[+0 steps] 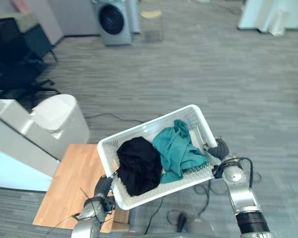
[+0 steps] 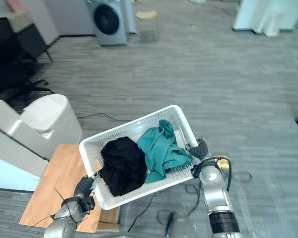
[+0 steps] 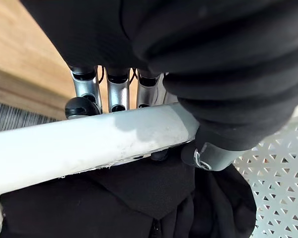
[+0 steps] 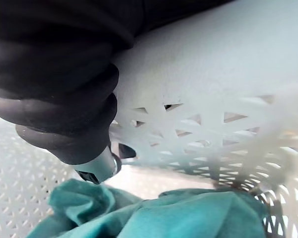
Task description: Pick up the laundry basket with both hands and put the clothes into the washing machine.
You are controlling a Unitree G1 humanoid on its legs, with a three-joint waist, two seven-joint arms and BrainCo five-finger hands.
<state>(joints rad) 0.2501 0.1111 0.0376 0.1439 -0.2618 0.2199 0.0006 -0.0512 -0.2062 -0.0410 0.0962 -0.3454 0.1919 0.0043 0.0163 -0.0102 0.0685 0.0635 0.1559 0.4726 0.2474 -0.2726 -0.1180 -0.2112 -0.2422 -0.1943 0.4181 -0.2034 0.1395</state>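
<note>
a humanoid robot carries a white basket (image 1: 144, 126) in both hands over a low wooden table (image 1: 69, 183), with the washer (image 1: 112, 21) well apart from it across the grey floor. a black garment (image 1: 137, 163) and a teal garment (image 1: 179, 148) lie side by side in the basket, touching, the black one at the robot's left end.

the left hand (image 1: 103, 186) clamps the left end. its wrist view shows the fingers (image 3: 117, 91) together in a row, curled under the rim, and the thumb (image 3: 208, 156) hooked over it beside the black cloth. the right hand (image 1: 219, 149) grips the right end. its thumb (image 4: 97, 168) reaches over the rim and down the inner wall above the teal cloth. how its other fingers lie on the outside cannot be told.

the basket looks lifted and the step in hand appears to be the carry. the basket sits tilted, the right end farther from the robot than the left, so doing this well likely means levelling the two hands and holding both grips firm, so the rim does not slip. the route should swing wide of the white tub (image 1: 59, 124) and the dark chairs (image 1: 20, 69) on the left. the robot should end square to the washer's dark round door, which will need to be open before any clothes go in.
</note>
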